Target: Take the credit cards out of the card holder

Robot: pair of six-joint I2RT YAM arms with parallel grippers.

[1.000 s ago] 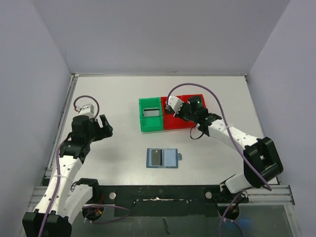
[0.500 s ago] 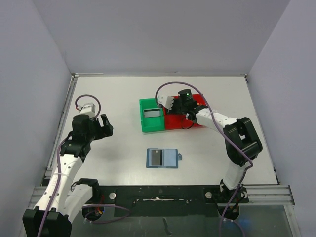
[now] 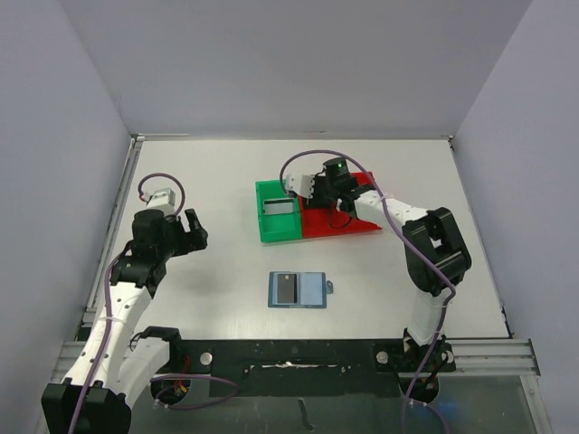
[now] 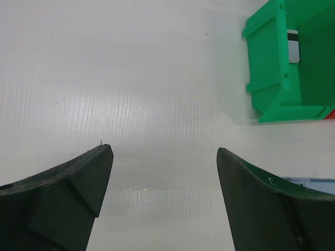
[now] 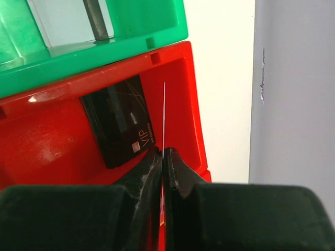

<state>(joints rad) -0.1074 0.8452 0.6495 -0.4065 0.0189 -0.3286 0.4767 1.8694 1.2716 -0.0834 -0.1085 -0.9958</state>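
White-edged card (image 5: 164, 115), right-wrist view only

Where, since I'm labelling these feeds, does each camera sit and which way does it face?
Top external: above, behind the robot, looking down on the table; left arm and right arm show.
Left wrist: on the left arm, facing the table and green bin; open left gripper shows.
Right wrist: on the right arm, facing the red bin; right gripper, shut on an edge-on card, shows.
Shared: all three show the green bin.
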